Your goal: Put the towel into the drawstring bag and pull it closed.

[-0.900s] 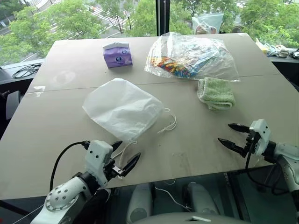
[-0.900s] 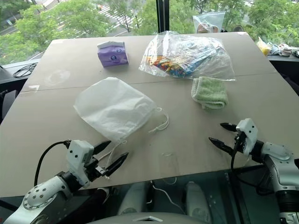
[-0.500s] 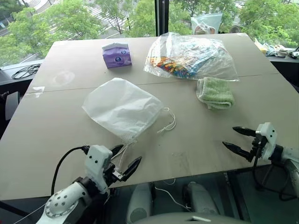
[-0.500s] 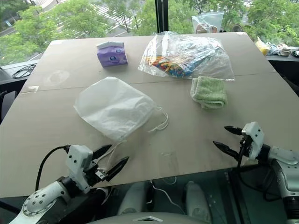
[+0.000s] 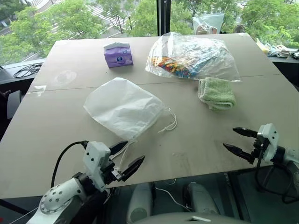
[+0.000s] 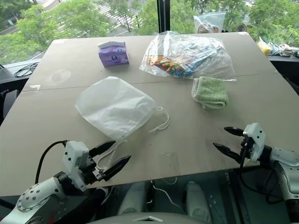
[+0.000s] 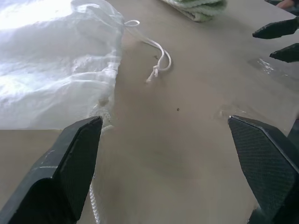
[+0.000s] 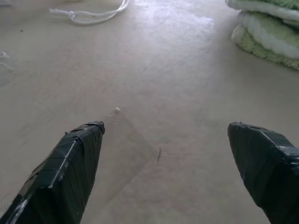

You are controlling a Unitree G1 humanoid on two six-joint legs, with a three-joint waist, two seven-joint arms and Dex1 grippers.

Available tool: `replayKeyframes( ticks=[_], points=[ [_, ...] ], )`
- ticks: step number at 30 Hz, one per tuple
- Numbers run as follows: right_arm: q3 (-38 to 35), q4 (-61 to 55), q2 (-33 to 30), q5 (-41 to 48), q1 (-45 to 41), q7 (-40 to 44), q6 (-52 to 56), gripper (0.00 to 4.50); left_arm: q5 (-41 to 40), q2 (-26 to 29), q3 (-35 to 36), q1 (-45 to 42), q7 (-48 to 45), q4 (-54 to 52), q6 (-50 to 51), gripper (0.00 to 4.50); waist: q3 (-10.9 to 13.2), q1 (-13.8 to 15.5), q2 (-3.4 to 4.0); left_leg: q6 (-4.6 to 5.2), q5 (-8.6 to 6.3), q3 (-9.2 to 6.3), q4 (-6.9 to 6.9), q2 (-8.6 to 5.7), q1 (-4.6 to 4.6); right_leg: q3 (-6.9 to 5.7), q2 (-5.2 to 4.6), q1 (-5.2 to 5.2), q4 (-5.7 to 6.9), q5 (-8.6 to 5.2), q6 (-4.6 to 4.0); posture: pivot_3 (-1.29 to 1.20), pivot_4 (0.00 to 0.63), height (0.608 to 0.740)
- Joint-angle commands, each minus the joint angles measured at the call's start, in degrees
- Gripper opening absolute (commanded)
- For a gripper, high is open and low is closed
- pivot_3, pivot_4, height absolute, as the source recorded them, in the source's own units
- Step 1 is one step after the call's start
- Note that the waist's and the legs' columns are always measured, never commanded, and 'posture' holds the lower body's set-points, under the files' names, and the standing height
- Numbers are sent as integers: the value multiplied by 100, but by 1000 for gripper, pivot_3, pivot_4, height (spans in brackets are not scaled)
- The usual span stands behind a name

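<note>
Small folded light green terry towel (image 5: 216, 93) lies at about 2 o'clock on the beige counter (image 5: 56, 121), touching the near edge of a large clear plastic bag of colourful items (image 5: 191, 56). White semi-translucent drawstring bag (image 5: 123, 108) lies flat mid-counter, well apart from the towel, cords (image 5: 169, 124) trailing toward 4 o'clock. Purple tissue packet (image 5: 117, 54) sits at 11 o'clock. Left hand (image 5: 127, 157) hovers at 7 o'clock by the bag's near corner, fingers wide apart, holding nothing. Right hand (image 5: 238, 142) at 4 o'clock, fingers spread wide, empty. Left wrist view adds the knot in the cord (image 7: 152, 74); right wrist view shows the towel's stacked folds (image 8: 268, 32).
</note>
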Motion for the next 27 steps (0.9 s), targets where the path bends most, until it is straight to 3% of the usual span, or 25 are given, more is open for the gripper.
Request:
replayKeyframes(
  ticks=[1, 7, 14, 23, 27],
  points=[
    [-176, -281, 23, 116, -46, -111, -20, 4500, -78, 37, -93, -407, 131, -5, 163, 4423, 0, 2, 0, 0, 0, -2, 0, 0, 2, -1, 1, 0, 2, 0, 1, 0, 150, 740],
    [-228, -393, 97, 242, -63, -242, 49, 4500, 8, 54, -202, -1014, 279, 29, 328, 4423, -1, -4, 0, 1, 1, 1, 2, 0, 2, 4, 5, 1, 3, 3, -4, 0, 150, 740],
    [-328, -586, 78, 421, 11, -301, 187, 4500, 906, -265, -800, -1599, 1102, 34, 311, 4423, -1, 5, -1, 22, 14, -2, 1, -4, 0, 1, 9, 12, 2, 11, -15, 0, 150, 740],
    [-278, -944, 126, 735, -20, -300, 511, 4500, 2997, -376, -1805, -1775, 1988, 209, -185, 4423, 0, 7, -1, 19, 11, -2, 1, -1, 2, 4, 10, 10, 2, 11, -16, 0, 150, 740],
    [-223, -1041, 184, 758, -55, -357, 592, 4500, 3864, -298, -2400, -2240, 2047, 647, -327, 4423, 0, 18, -1, 7, 4, -2, 1, -3, 2, 1, 8, 7, 2, 9, -13, 0, 150, 740]
  ],
)
